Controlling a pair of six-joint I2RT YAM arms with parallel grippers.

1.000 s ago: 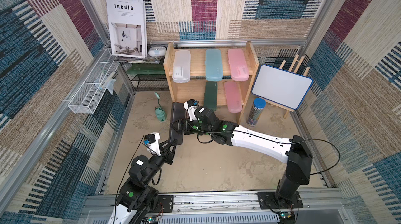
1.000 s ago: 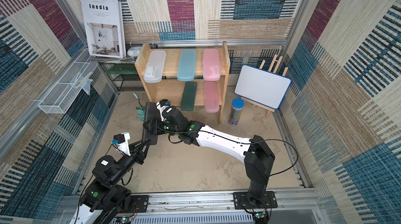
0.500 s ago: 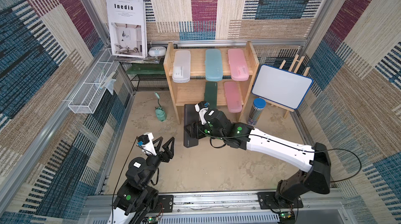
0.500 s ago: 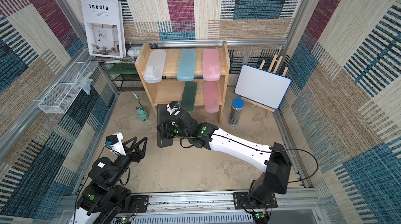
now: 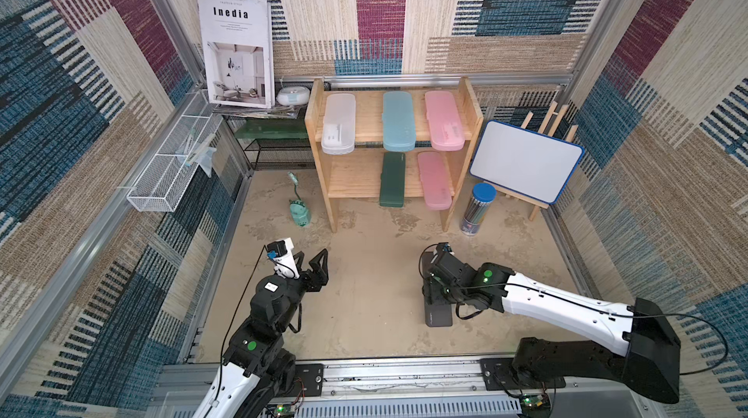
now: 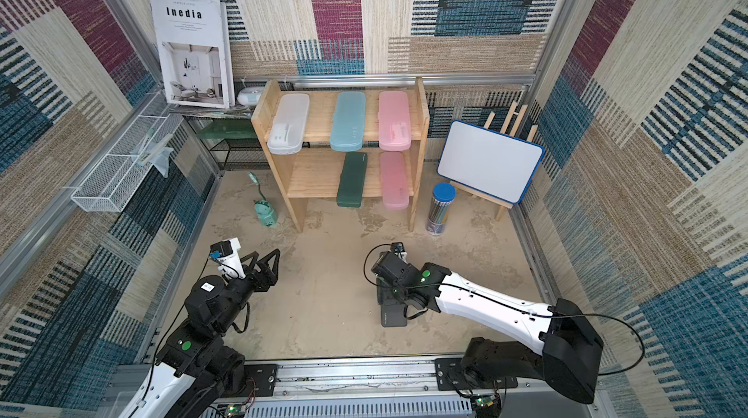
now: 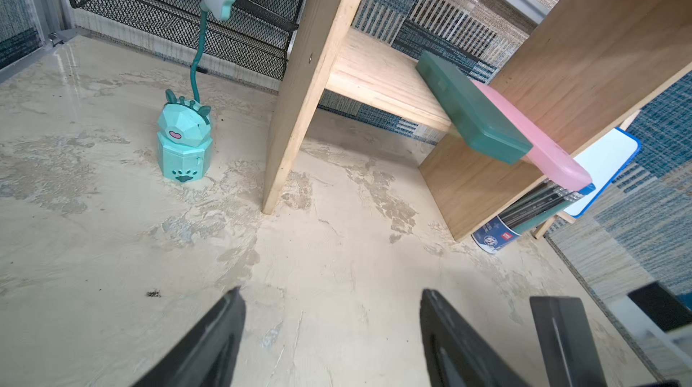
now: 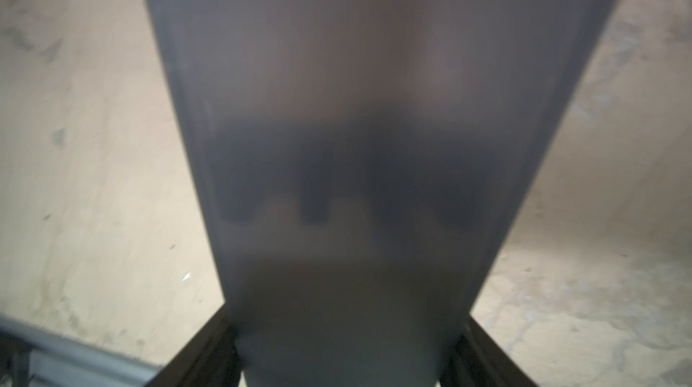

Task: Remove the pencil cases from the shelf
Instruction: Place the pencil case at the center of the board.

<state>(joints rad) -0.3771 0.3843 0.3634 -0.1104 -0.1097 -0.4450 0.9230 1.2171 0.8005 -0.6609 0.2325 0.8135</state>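
1 of 6 off. The right gripper (image 8: pixel 346 315) is clamped across the black case (image 5: pixel 438 314), jaws on its 2 long sides, out over the table (image 5: pixel 364 306) well in front of the shelf (image 5: pixel 352 177), toward its right-panel side. I can't tell whether the case is down on the table or just above it, because the right wrist view is blurred.

The left gripper (image 5: pixel 313 258) has its jaws wide apart and is empty. It sits in front of the shelf's left panel, aimed at it.

5 on the shelf:
- **Upper tier:** white case (image 5: pixel 339 122), blue case (image 5: pixel 398 120), upper pink case (image 5: pixel 443 120).
- **Lower tier:** green case (image 5: pixel 392 179) in the middle, lower pink case (image 5: pixel 434 181) by the right panel. The slot by the left panel is bare.

Step in hand, as I read it: drop-off of the black one. Next, right lets go and lifts clear, then left goes for a case on its side. White looks nearest its line.

Edges: all 5 overhang their tier's front edge, so each has a free end to pinch from the front. The lower tier likely has little headroom under the upper board, so go in flat there.

Room: the table in front of the shelf is open between the 2 arms. Watch the green lamp (image 5: pixel 299 213) near the left panel's foot and the pencil tube (image 5: pixel 477 209) just beside the right panel's foot. The whiteboard (image 5: pixel 526 161) stands beyond the tube.
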